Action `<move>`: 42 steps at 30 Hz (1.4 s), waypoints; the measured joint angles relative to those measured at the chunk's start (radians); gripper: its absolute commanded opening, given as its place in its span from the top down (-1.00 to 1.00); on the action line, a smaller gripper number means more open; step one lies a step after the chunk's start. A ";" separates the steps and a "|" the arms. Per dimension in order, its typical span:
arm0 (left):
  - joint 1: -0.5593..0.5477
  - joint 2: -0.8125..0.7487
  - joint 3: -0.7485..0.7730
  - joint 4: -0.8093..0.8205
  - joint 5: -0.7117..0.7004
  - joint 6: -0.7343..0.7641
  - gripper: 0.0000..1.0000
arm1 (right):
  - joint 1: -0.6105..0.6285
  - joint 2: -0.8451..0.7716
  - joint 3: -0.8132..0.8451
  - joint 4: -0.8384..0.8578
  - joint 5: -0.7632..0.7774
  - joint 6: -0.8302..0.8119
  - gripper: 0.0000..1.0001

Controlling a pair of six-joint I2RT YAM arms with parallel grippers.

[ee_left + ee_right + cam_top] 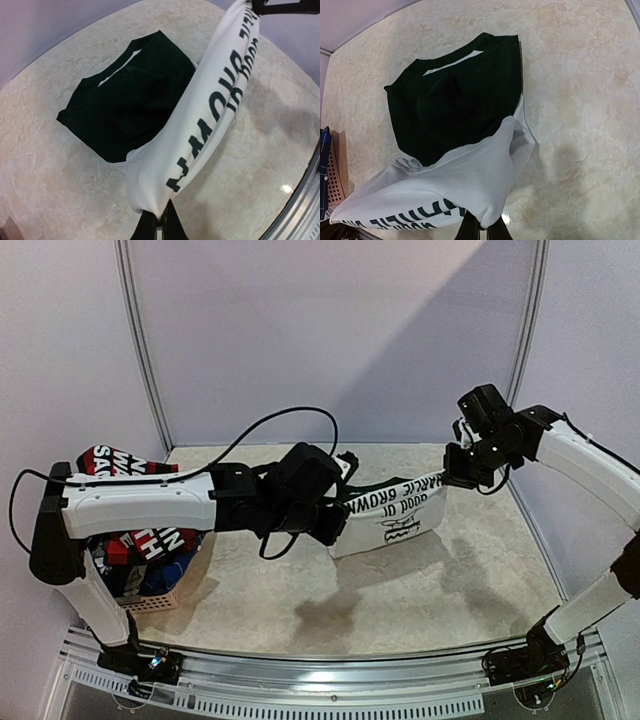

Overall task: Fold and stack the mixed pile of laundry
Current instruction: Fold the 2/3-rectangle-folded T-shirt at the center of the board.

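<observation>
Aloft, shirt [395, 518] stretched between claws over tabletop [450, 585] centre: left gripper [160, 223] clenched on one end, right gripper [483, 227] clenched on other; dark half lies on tabletop.

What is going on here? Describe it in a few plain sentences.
One garment is being handled. The left end effector and the right end effector are each shut on the white-and-dark-green printed T-shirt, holding its white part stretched between them above the table while its dark green part lies on the surface. More laundry sits in the basket at the left.
</observation>
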State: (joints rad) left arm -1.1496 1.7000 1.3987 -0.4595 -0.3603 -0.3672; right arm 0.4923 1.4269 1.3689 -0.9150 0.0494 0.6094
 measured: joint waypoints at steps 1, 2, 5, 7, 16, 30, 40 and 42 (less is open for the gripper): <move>0.021 0.006 0.010 0.000 0.007 0.005 1.00 | 0.000 0.040 0.038 -0.002 0.015 0.000 1.00; 0.042 0.015 0.021 0.000 0.015 0.011 1.00 | 0.000 0.066 0.062 -0.003 0.026 0.000 1.00; 0.101 0.051 0.058 0.001 0.037 0.026 1.00 | -0.002 0.156 0.146 -0.004 0.056 -0.001 1.00; 0.135 0.076 0.079 0.000 0.048 0.035 1.00 | -0.005 0.214 0.198 0.001 0.065 -0.005 1.00; 0.272 0.235 0.233 -0.032 0.102 0.066 1.00 | -0.070 0.440 0.397 0.043 0.017 -0.043 1.00; 0.374 0.444 0.393 -0.096 0.156 0.060 1.00 | -0.138 0.806 0.663 0.076 -0.144 -0.077 1.00; 0.437 0.569 0.498 -0.129 0.196 0.049 1.00 | -0.155 0.930 0.753 0.090 -0.201 -0.080 1.00; 0.441 0.597 0.520 -0.135 0.200 0.048 1.00 | -0.158 0.948 0.753 0.095 -0.202 -0.078 1.00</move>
State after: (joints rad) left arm -0.7082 2.2967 1.9186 -0.5945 -0.1600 -0.3187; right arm 0.3344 2.3749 2.1220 -0.8196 -0.1524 0.5312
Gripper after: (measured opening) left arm 0.017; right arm 0.027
